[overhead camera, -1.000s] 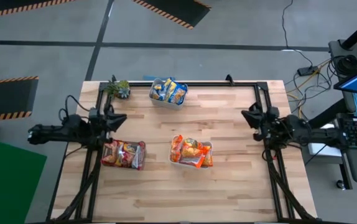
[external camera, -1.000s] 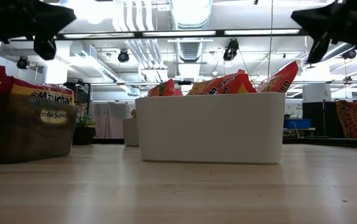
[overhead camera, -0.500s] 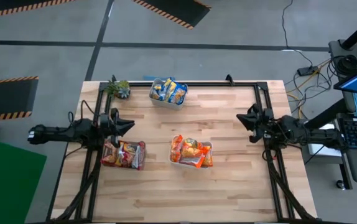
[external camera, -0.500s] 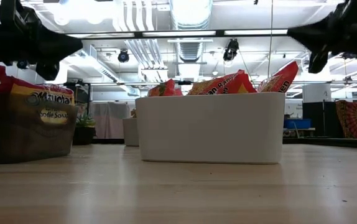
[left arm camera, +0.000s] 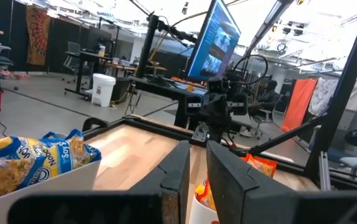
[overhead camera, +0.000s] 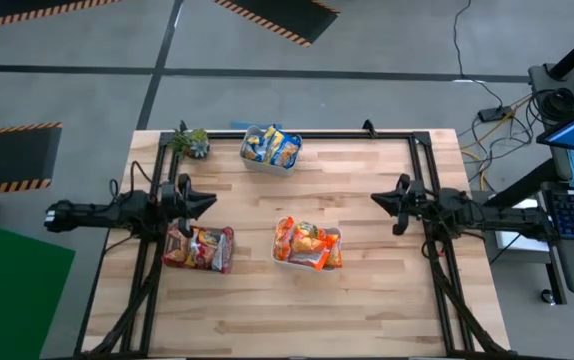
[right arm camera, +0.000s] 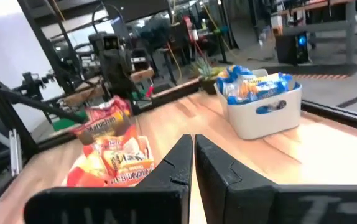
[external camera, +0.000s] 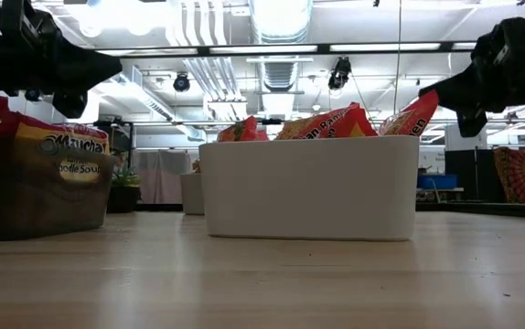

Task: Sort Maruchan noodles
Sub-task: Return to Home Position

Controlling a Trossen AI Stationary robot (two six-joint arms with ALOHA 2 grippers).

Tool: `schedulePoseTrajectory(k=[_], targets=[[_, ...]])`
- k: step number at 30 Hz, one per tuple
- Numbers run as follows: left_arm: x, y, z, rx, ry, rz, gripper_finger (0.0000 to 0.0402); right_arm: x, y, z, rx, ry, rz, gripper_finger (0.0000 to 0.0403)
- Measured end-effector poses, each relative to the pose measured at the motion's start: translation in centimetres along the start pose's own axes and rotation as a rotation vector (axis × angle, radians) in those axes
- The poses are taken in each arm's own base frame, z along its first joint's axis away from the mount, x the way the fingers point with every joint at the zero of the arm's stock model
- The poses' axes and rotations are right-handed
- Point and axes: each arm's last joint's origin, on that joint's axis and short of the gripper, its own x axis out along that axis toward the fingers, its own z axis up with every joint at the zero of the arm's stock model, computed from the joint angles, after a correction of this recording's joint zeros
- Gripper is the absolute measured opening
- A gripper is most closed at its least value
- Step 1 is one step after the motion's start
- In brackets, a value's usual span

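In the low view, left of the white bin (external camera: 308, 187), a noodle packet (external camera: 61, 151) pressed against the wall of the dark see-through bin (external camera: 6, 210) shows part of "Maruchan" and "oodle Soup", while print on the orange packets (external camera: 326, 123) above the white bin's rim shows part of "Ramen"

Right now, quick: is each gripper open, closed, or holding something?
Left gripper: closed, holding nothing.
Right gripper: closed, holding nothing.
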Motion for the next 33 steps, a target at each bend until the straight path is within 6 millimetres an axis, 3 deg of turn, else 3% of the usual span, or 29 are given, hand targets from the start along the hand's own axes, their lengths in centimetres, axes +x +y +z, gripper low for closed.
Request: schedulePoseTrajectory(k=[33], targets=[[0.03,-0.03,0.13,0.0,0.0,0.0,0.0038,-0.23,0.03,0.22,0.005,-0.03,0.009,0.0009]])
